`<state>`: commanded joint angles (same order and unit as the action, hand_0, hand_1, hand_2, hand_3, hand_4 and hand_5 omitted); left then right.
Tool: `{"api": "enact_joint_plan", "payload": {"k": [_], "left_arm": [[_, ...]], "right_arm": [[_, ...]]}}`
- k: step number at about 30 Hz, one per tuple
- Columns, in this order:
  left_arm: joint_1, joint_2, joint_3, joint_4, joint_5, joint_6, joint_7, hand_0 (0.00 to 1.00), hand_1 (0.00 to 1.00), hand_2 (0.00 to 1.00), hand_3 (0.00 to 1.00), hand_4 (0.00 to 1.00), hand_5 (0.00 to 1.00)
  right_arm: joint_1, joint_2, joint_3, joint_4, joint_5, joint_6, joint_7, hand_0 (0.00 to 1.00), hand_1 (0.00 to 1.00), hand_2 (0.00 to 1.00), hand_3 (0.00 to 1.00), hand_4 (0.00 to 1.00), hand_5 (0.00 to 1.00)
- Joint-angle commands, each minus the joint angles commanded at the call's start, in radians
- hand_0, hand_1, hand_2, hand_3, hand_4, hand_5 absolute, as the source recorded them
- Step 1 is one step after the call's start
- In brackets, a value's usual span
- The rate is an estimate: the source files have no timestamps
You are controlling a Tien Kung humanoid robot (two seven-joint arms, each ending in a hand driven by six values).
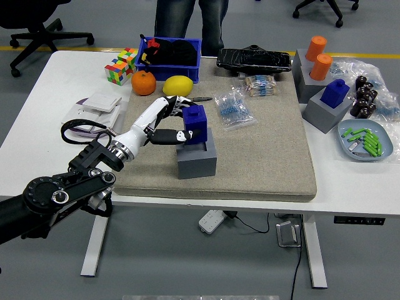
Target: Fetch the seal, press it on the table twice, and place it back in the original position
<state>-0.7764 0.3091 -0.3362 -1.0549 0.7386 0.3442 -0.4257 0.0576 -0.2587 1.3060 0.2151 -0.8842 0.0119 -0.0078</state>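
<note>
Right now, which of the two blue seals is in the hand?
The blue seal at the mat's left-centre, lifted partly out of its grey holder by the left hand. The other blue seal sits untouched in its holder at the right.

Left arm (56, 194) cut off by left edge below shoulder. Blue seal (195, 123) lower left side hidden by left hand (164, 122); fingertip contact w/ seal not resolved. Person (190, 17) at far side cropped by top edge, legs only. Contents of blue bin (169, 53) dark, not identifiable. Bagged items (234, 107) too small to tell.
</note>
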Motion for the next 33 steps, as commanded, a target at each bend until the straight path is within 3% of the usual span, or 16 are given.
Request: {"api": "enact_joint_plan", "payload": {"k": [4, 8, 14, 18, 26, 33], "left_arm": [[0.002, 0.029, -0.065, -0.005, 0.001, 0.038, -0.045, 0.623, 0.458, 0.463, 0.579, 0.649, 0.002], [0.0, 0.03, -0.058, 0.09, -0.033, 0.042, -0.055, 0.623, 0.458, 0.463, 0.579, 0.649, 0.002], [0.021, 0.006, 0.018, 0.245, -0.088, 0.032, -0.059, 0.623, 0.458, 0.464, 0.579, 0.651, 0.002], [0.038, -0.013, 0.053, 0.314, -0.126, 0.027, -0.066, 0.623, 0.459, 0.464, 0.579, 0.654, 0.002], [0.059, -0.039, 0.116, 0.397, -0.186, 0.009, -0.078, 0.624, 0.46, 0.464, 0.58, 0.657, 0.002], [0.065, -0.048, 0.148, 0.43, -0.212, 0.002, -0.079, 0.625, 0.462, 0.461, 0.579, 0.659, 0.002]], "right_arm": [[-0.002, 0.002, 0.001, -0.001, -0.001, 0.0, 0.001, 0.712, 0.626, 0.623, 0.598, 0.701, 0.484], [0.0, 0.005, -0.001, 0.001, -0.001, 0.0, 0.003, 0.712, 0.626, 0.623, 0.598, 0.701, 0.484], [0.002, 0.006, -0.001, 0.001, 0.0, 0.0, 0.002, 0.712, 0.626, 0.623, 0.598, 0.702, 0.484], [0.001, 0.005, -0.002, -0.002, 0.0, 0.001, 0.0, 0.71, 0.623, 0.623, 0.598, 0.701, 0.484], [0.004, 0.007, -0.007, 0.001, 0.003, 0.0, 0.001, 0.709, 0.624, 0.622, 0.598, 0.701, 0.485], [0.003, 0.005, -0.009, 0.0, 0.003, 0.0, 0.0, 0.708, 0.624, 0.622, 0.598, 0.699, 0.485]]}}
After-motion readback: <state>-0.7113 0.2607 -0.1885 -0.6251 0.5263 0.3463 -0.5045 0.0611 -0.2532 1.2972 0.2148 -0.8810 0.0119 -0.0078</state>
